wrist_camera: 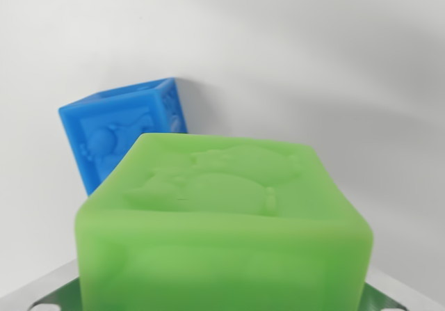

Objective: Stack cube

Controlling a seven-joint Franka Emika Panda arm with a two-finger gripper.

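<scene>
— Green fills the lower half of the wrist view: a soft-looking green cube [222, 227] sits very close to the lens, its upper face tilted toward the camera and showing a raised relief figure. What does that say about the arm?

— Only that the wrist camera looks along the claw at the cube from close by; the arm itself does not show. At the bottom corners, two strips of pale grey metal [42, 286] angle in from the wrist view's left and right and pass under or behind the cube, with a green tint reflected on them. They appear to belong to the claw.

— Is the claw clamped on the green cube, then?

— Yes. The fingertips are hidden by the cube, and no contact between metal and cube is visible. The cube's position between the two strips fits with its being held in the claw.

— And the other block?

— A blue cube [125, 133] lies farther off, up and to the wrist view's left of the green one. It is turned at an angle, one corner pointing upward, and its faces carry embossed shapes too. The green cube overlaps its lower right part in the view; whether they touch cannot be told.

— What surrounds them?

— A plain white surface [334, 67], with a soft grey shadow sweeping across the upper right. Whether that is the desk or a wall behind cannot be made out.
</scene>
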